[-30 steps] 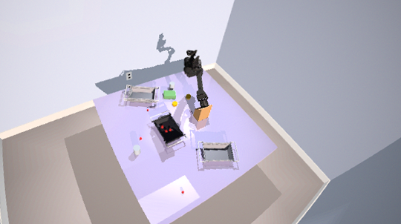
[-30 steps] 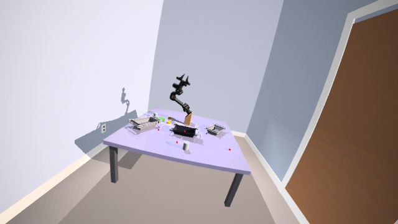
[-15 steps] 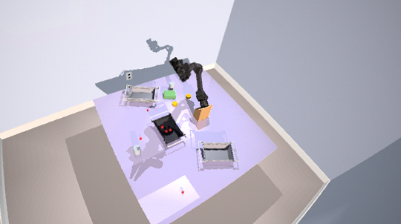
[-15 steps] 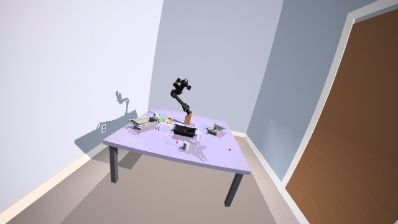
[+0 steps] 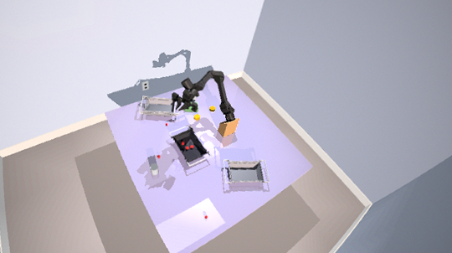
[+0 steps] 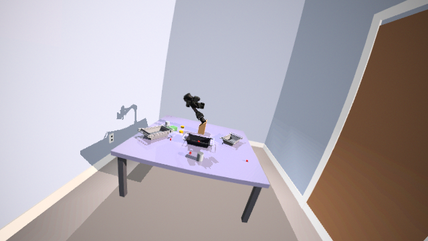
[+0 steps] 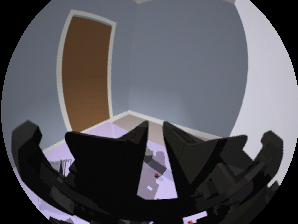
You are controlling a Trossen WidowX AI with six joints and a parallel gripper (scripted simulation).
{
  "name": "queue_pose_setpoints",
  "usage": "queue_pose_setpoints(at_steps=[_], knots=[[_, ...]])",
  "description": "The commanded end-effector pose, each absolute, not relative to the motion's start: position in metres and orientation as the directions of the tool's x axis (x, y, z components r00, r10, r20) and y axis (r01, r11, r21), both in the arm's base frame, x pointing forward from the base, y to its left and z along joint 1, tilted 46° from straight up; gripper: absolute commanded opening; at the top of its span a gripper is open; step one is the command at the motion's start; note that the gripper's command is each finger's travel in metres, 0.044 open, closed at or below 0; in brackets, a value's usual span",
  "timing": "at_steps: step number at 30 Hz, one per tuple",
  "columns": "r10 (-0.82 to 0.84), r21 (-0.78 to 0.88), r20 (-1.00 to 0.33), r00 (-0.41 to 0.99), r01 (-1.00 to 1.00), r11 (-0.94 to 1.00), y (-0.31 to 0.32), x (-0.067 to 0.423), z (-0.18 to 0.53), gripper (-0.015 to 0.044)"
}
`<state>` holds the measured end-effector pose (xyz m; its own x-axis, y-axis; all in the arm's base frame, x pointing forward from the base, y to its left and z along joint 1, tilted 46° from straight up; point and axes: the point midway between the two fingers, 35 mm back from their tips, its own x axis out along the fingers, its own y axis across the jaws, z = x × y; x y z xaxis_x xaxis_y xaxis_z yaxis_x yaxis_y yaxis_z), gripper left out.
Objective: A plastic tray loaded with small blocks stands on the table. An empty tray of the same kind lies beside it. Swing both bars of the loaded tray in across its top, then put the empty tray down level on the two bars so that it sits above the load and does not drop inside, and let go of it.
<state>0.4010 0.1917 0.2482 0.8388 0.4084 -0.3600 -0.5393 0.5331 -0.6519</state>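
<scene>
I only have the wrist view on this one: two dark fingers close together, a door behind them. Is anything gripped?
Observer: No. The gripper is nearly shut on nothing, high above the table.
Operator: Are the loaded tray's bars swung in?
Observer: No. The black tray with red blocks has its wire bars out over its ends.
Operator: And the empty tray?
Observer: Two grey trays lie flat on the table: one by the wall, one beyond the black tray.
</scene>
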Motion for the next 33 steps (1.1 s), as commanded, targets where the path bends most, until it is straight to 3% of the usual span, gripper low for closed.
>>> queue_pose_setpoints(at_steps=[1, 10, 18, 33], knots=[[0.117, -0.548, -0.575, 0.809, -0.488, 0.679, 0.132, 0.425, 0.198, 0.0083], [-0.357, -0.544, -0.769, 0.53, -0.249, 0.801, 0.025, 0.42, 0.136, 0.0083], [-0.685, -0.699, -0.712, 0.153, -0.063, 0.712, -0.066, 0.386, 0.117, 0.0083], [-0.715, -0.722, -0.691, 0.109, -0.052, 0.69, -0.079, 0.382, 0.113, 0.0083]])
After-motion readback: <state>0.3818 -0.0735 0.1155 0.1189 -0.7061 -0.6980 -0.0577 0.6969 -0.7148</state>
